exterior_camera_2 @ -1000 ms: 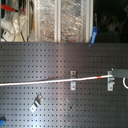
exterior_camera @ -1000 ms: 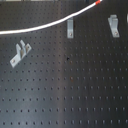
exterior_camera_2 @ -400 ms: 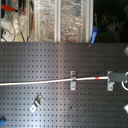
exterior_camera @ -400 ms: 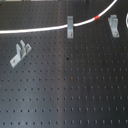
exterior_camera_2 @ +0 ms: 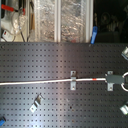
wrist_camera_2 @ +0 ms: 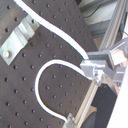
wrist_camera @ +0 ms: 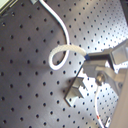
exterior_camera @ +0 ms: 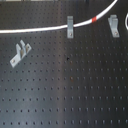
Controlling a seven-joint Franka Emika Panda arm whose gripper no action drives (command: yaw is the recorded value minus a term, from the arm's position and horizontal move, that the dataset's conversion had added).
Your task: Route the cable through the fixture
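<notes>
The white cable (exterior_camera_2: pixel 40 82) runs from the second exterior view's left edge across the black pegboard, through the middle grey clip (exterior_camera_2: pixel 73 80), to the right grey clip (exterior_camera_2: pixel 109 81). Its red band (exterior_camera_2: pixel 95 79) lies between these two clips. In the first exterior view the cable (exterior_camera: pixel 45 29) crosses the middle clip (exterior_camera: pixel 70 26), and the red band (exterior_camera: pixel 95 20) sits before the right clip (exterior_camera: pixel 114 25). My gripper (exterior_camera_2: pixel 118 80) is right above the right clip, shut on the cable. In both wrist views the cable (wrist_camera: pixel 60 52) (wrist_camera_2: pixel 45 70) loops beyond the fingers (wrist_camera: pixel 97 60).
A third grey clip (exterior_camera: pixel 20 53) (exterior_camera_2: pixel 35 105) stands apart from the cable on the pegboard. Shelves with foil trays (exterior_camera_2: pixel 60 20) and clutter rise behind the board. White fixtures (exterior_camera_2: pixel 125 52) sit at the second exterior view's right edge. A small blue object (exterior_camera_2: pixel 2 120) lies at its lower left.
The cable's right end has come down a little in the first exterior view. The red band moved with it.
</notes>
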